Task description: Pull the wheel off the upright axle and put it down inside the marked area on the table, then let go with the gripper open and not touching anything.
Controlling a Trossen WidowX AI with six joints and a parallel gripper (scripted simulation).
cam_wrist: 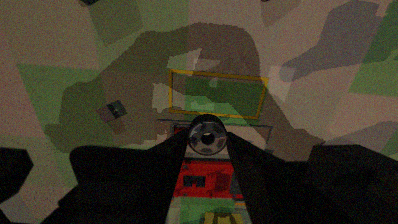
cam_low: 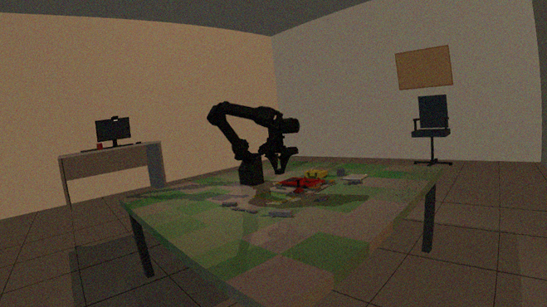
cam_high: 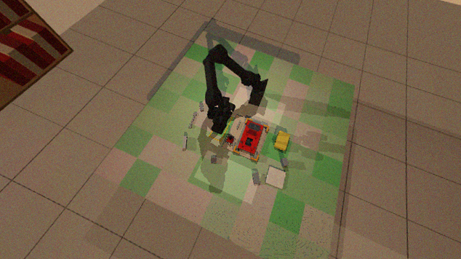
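Gripping one wheel [cam_wrist: 207, 136], the gripper [cam_wrist: 207, 142] has its two dark fingers closed against the wheel's rim from either side. In the wrist view the wheel's flat face, a grey ring around a dark hub hole, turns toward the camera; which way its axis lies against the table cannot be told. The wheel is carried in the air above the table [cam_low: 304, 240], as the exterior view shows the gripper [cam_low: 278, 166] raised off the surface.

One yellow-outlined marked area [cam_wrist: 218, 94] lies on the table beyond the fingertips, a rectangle with its long side running across the view; no object rests inside it, only green and tan patches of the surface. Below the jaws, toward the wrist, sits one red board [cam_wrist: 207, 180], framed in orange in the top view [cam_high: 250, 136]. One yellow block [cam_high: 281, 140] lies past the board. One white square tile [cam_high: 275, 176] lies apart from them. Several small grey blocks [cam_high: 184, 140] are scattered around; their count is unclear.
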